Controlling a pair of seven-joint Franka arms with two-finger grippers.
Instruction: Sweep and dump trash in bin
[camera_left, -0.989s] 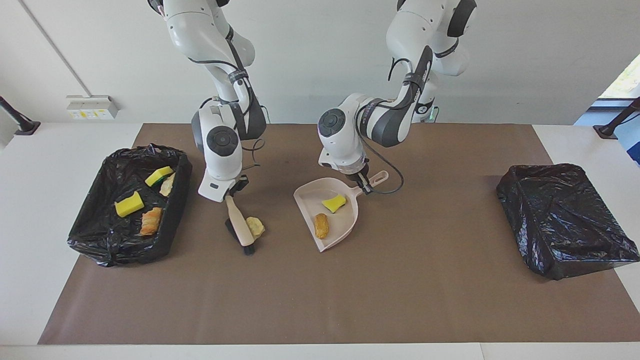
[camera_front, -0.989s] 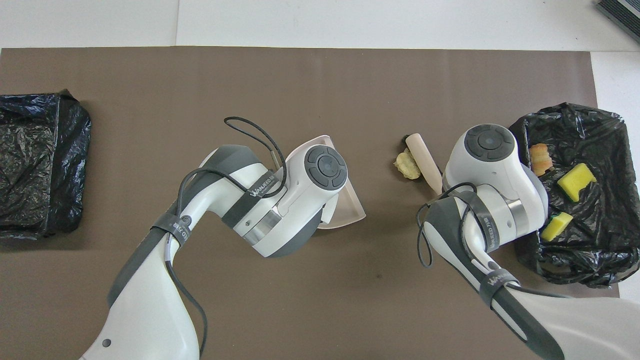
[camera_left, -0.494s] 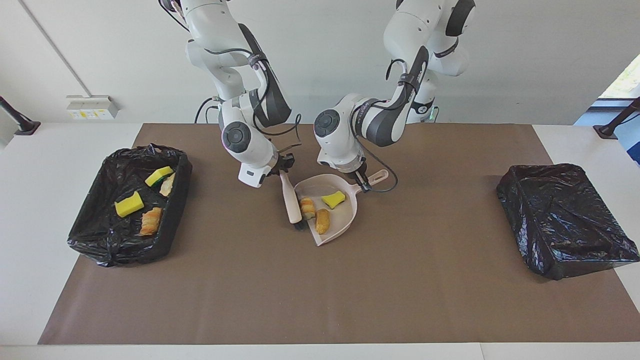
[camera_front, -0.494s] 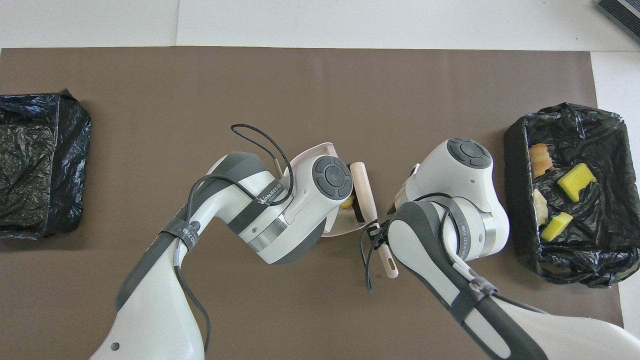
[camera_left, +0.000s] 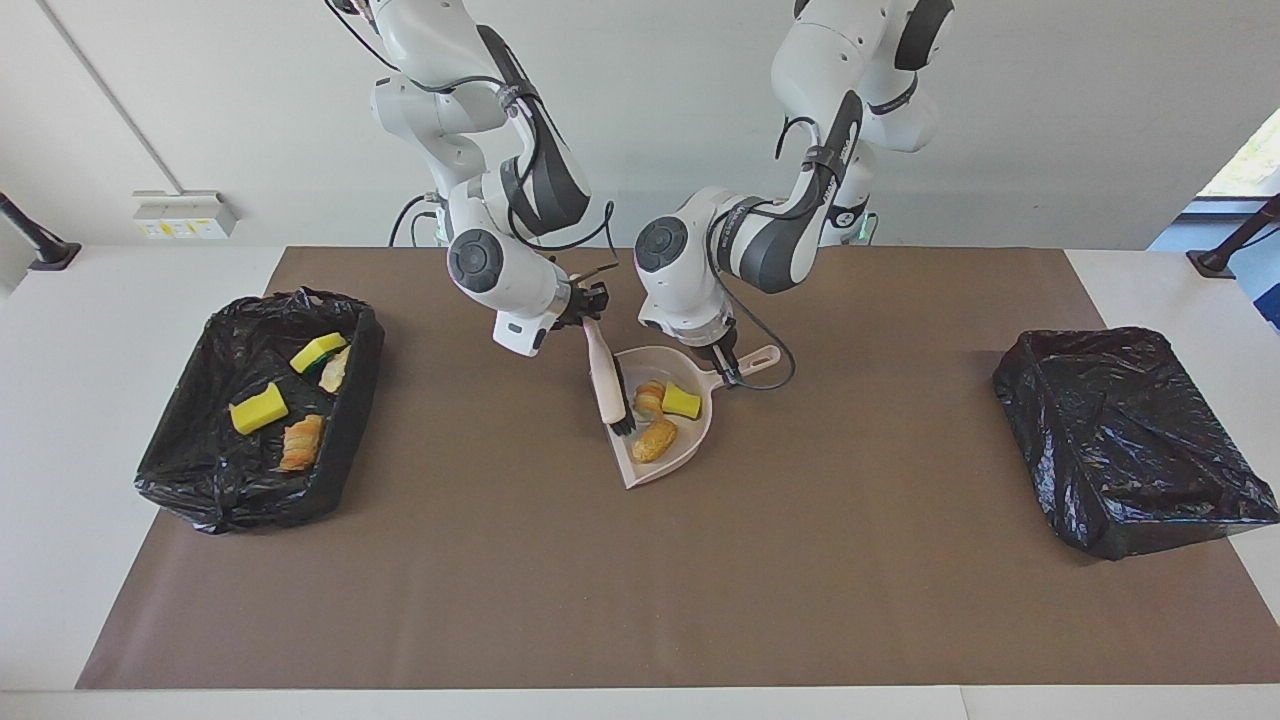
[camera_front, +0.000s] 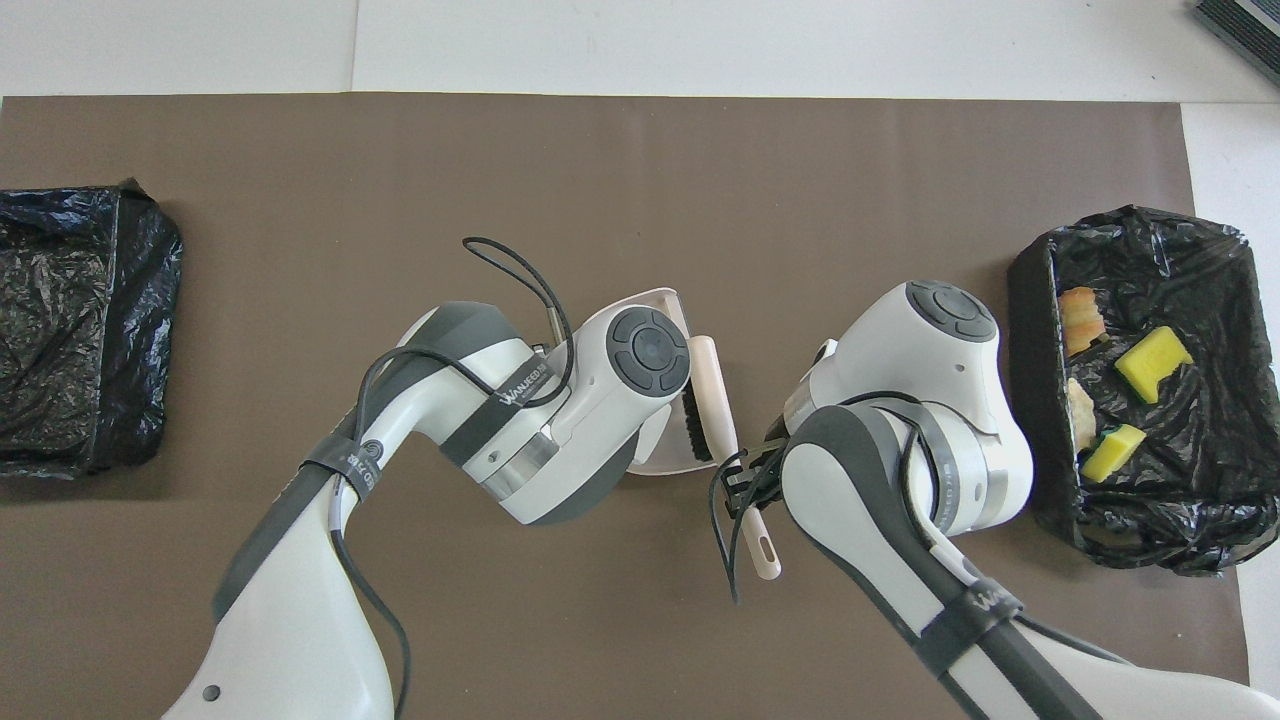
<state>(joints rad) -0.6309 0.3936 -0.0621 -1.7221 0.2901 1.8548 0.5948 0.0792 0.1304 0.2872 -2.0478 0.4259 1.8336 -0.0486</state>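
Brown mat: left gripper (camera_left: 722, 362) clamps pinkish-beige plastic dustpan (camera_left: 690, 445); right gripper (camera_left: 590, 305) clamps beige hand brush (camera_left: 606, 381); black-lined bin (camera_left: 352, 388) lies toward right arm's end.

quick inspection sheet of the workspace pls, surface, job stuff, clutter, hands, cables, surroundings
surface: brown mat over a white table.
job's things: pinkish dustpan holds two brown rolls and a yellow sponge piece; lined bin at the right arm's end holds two yellow sponge pieces, a brown roll and a pale chunk; second lined bin at the left arm's end, nothing seen inside.
clutter: nothing seen.
hands: right hand grips the beige brush, bristles inside the dustpan; left hand grips the dustpan's handle.
cables: black loops hang at both wrists, clear of the trash.
surroundings: white wall, socket box.
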